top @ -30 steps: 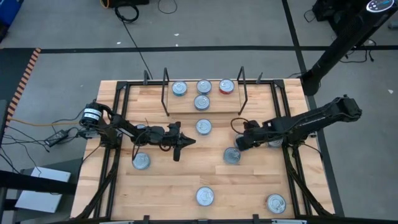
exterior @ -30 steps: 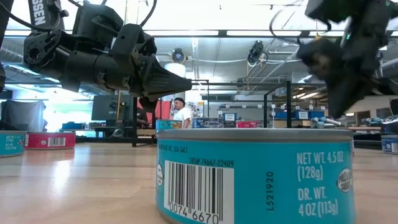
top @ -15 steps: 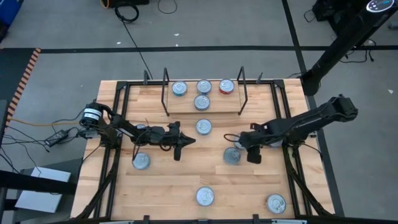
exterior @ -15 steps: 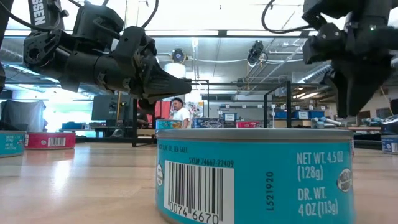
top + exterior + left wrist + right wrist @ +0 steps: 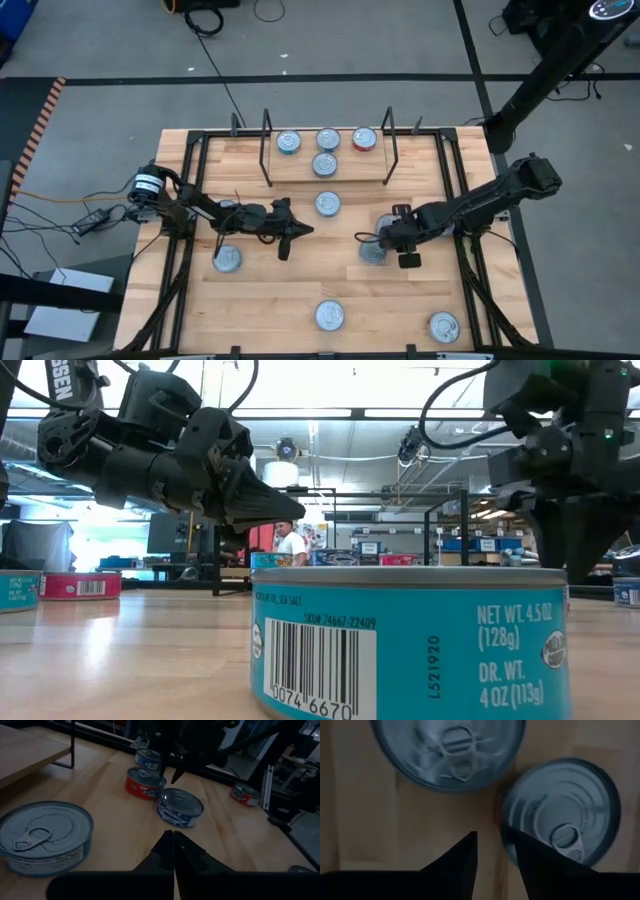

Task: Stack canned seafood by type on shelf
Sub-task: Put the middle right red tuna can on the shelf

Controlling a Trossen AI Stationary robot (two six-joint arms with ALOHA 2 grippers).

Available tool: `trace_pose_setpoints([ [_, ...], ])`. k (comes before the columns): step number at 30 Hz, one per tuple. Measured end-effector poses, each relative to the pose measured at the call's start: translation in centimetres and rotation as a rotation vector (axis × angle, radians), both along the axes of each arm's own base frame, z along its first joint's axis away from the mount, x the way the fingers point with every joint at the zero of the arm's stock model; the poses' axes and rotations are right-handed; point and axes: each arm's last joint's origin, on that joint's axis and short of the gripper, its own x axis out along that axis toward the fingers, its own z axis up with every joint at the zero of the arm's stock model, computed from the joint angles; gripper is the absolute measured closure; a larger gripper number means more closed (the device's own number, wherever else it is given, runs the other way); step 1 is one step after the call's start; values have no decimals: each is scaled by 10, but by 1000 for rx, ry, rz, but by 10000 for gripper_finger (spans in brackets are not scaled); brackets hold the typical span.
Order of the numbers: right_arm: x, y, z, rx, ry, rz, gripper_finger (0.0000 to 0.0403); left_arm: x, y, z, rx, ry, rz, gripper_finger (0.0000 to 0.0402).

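Silver-lidded tins (image 5: 327, 152) already sit on the shelf (image 5: 300, 170), so my right gripper (image 5: 392, 246) hangs part-open over a tin (image 5: 372, 252) mid-surface (left gripper (image 5: 300, 230) closed, idle), ready to lift it.

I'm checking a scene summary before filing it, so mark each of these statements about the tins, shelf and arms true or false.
1. Four tins sit on the shelf. True: three in a back row, with one red tin among them, and one in front.
2. The left gripper is open. False: its fingers are shut together.
3. The right gripper is above a tin on the table. True; its fingers stand apart.
4. Every tin on the shelf is red. False: only one is red.
5. The left gripper holds a tin. False: it holds nothing.
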Motion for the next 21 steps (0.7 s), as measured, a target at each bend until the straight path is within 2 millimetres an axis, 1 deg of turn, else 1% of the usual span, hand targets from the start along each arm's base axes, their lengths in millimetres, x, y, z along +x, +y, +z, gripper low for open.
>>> trace_pose_setpoints([
  [6,1,8,-1,9,-21,13,275,0,0,0,0,4,0,401],
  [13,7,9,-8,-51,-21,-7,302,0,0,-3,2,31,1,401],
  [21,8,8,-10,-73,-32,-21,318,-1,0,-4,2,40,1,401],
])
